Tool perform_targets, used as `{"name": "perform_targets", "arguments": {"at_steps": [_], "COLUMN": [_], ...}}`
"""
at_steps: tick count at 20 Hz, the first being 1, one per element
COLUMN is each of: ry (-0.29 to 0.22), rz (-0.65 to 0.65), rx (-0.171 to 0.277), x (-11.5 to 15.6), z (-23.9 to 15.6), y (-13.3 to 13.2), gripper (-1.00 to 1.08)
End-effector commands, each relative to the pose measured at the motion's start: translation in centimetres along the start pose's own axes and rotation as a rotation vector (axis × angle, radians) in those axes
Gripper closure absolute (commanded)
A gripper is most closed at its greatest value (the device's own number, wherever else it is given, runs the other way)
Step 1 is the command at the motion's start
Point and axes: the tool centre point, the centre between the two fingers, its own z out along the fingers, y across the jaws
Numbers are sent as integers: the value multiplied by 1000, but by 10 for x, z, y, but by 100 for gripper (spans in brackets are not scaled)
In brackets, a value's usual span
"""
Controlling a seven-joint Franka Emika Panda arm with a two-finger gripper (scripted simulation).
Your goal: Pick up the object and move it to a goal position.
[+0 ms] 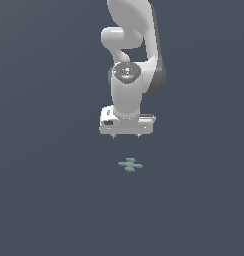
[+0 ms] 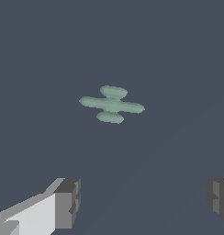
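The object (image 1: 130, 164) is a tiny flat pale green cross-shaped piece lying on the dark grey floor. It also shows in the wrist view (image 2: 112, 104), whole and unobstructed. My white gripper (image 1: 126, 135) hangs above and slightly behind it, not touching it. Its two fingertips (image 2: 68, 202) stand far apart with nothing between them, so it is open and empty. The object lies ahead of the gap between the fingers in the wrist view.
The white arm (image 1: 129, 60) rises behind the gripper. A flat dark grey surface (image 1: 44, 200) lies all around; no other objects or edges show.
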Motion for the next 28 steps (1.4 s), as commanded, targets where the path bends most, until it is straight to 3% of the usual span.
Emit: {"name": "perform_targets", "arguments": {"at_steps": [1, 16, 28], "ry": [0, -14, -9], "rz": [0, -14, -215], "rx": [0, 3, -11], "x": [0, -3, 16], "z": [0, -1, 20], "y": [0, -1, -5], "gripper": [-92, -92, -92]}}
